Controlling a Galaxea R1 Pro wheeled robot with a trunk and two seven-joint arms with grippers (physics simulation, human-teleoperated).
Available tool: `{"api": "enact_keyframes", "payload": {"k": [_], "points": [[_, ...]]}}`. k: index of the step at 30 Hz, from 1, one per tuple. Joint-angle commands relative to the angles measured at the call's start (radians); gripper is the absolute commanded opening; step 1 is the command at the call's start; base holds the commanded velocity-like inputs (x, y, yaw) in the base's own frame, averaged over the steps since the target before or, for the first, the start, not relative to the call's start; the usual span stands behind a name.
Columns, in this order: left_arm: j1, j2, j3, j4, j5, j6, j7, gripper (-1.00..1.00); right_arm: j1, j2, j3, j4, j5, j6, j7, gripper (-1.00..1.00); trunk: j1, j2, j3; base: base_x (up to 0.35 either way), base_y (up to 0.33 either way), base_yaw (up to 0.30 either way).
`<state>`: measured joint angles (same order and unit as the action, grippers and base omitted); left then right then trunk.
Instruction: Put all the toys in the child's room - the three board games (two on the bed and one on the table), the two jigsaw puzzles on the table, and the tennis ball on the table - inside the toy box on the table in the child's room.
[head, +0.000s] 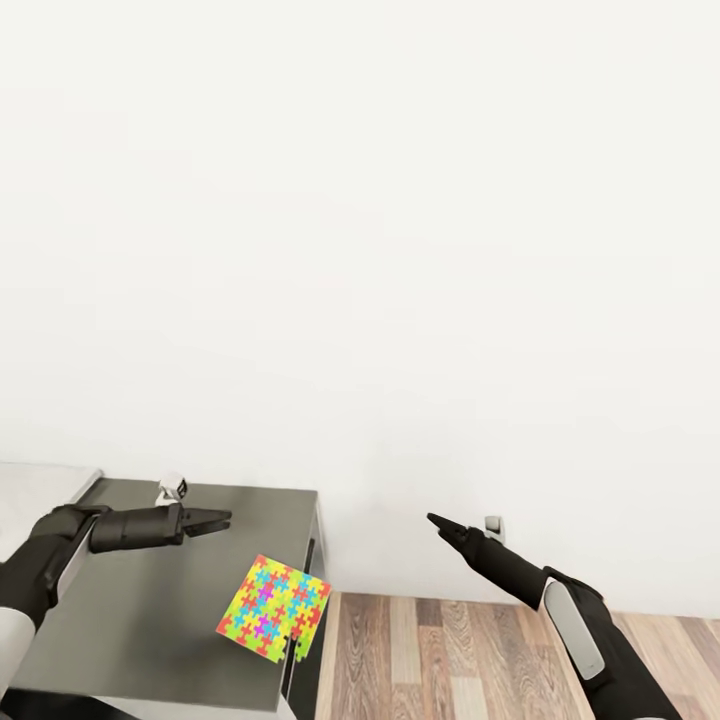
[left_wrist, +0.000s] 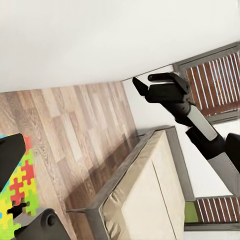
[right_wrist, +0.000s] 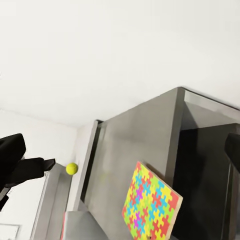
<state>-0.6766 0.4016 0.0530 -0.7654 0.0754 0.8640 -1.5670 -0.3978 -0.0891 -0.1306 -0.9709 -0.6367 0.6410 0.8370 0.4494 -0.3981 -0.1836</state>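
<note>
Bed (left_wrist: 150, 190) with beige mattress and grey frame, seen from the left wrist view, on the wood-plank floor (head: 470, 650) below a grey-framed window (left_wrist: 215, 82). Dark grey worktop (head: 150, 620) at the lower left of the head view, against the white wall (head: 400, 250). Jigsaw puzzle (head: 274, 608), a bright multicoloured sheet, lying at the worktop's near right corner with one edge overhanging; also visible in the right wrist view (right_wrist: 150, 202). Left claw (head: 212, 521) stretched out above the worktop, well clear of the puzzle, fingers spread wide open and gripping nothing. Right claw (head: 438, 523) raised over the floor to the right of the worktop, fingers spread open, nothing between them. Tennis ball (right_wrist: 71, 168), small and yellow-green, beside the worktop's far edge in the right wrist view; cannot tell what it rests on.
</note>
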Motion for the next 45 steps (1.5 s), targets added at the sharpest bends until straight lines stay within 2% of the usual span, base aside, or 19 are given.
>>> {"api": "enact_keyframes", "payload": {"k": [1,4,10,14,21,26,32,41,45], "points": [[0.000,0.000,-0.001,-0.013,0.000,0.019,-0.004,1.00,-0.001,0.000,-0.001,0.000,-0.004,0.007,0.001,1.00,0.001,-0.002,0.000,0.000,0.000,0.065],[0.006,0.001,-0.001,-0.088,0.002,0.063,-0.004,1.00,-0.001,-0.001,-0.002,0.000,-0.004,0.009,0.002,1.00,0.001,-0.002,0.005,0.000,0.000,0.066],[0.037,0.008,-0.001,-0.201,0.002,0.126,-0.004,1.00,-0.001,-0.004,-0.003,0.000,-0.007,0.011,0.000,1.00,0.024,-0.044,-0.004,0.000,0.000,0.067],[0.044,0.024,-0.002,-0.232,0.003,0.137,-0.004,1.00,-0.001,-0.006,-0.003,0.000,-0.007,0.013,-0.004,1.00,0.039,-0.072,-0.010,0.000,0.000,0.067],[0.046,0.030,-0.005,-0.258,0.003,0.152,-0.004,1.00,-0.002,-0.003,-0.003,0.000,-0.008,0.030,-0.013,1.00,0.066,-0.121,-0.020,0.000,0.000,0.067],[0.051,0.030,-0.009,-0.298,0.016,0.157,-0.004,1.00,-0.009,0.003,-0.005,0.000,-0.011,0.130,-0.070,1.00,0.085,-0.156,-0.028,0.000,0.000,0.069],[0.060,0.029,-0.012,-0.323,0.028,0.167,-0.004,1.00,-0.027,0.005,-0.015,0.026,-0.023,0.205,-0.138,1.00,0.108,-0.198,-0.036,0.000,0.000,0.070],[0.086,0.025,-0.014,-0.384,0.031,0.175,-0.004,1.00,-0.033,0.005,-0.037,0.087,-0.102,0.245,-0.159,1.00,0.142,-0.261,-0.050,-0.097,0.000,0.076],[0.089,0.023,-0.015,-0.389,0.032,0.176,-0.004,1.00,-0.033,0.006,-0.038,0.095,-0.113,0.248,-0.159,1.00,0.158,-0.289,-0.055,-0.274,0.000,0.078]]}}
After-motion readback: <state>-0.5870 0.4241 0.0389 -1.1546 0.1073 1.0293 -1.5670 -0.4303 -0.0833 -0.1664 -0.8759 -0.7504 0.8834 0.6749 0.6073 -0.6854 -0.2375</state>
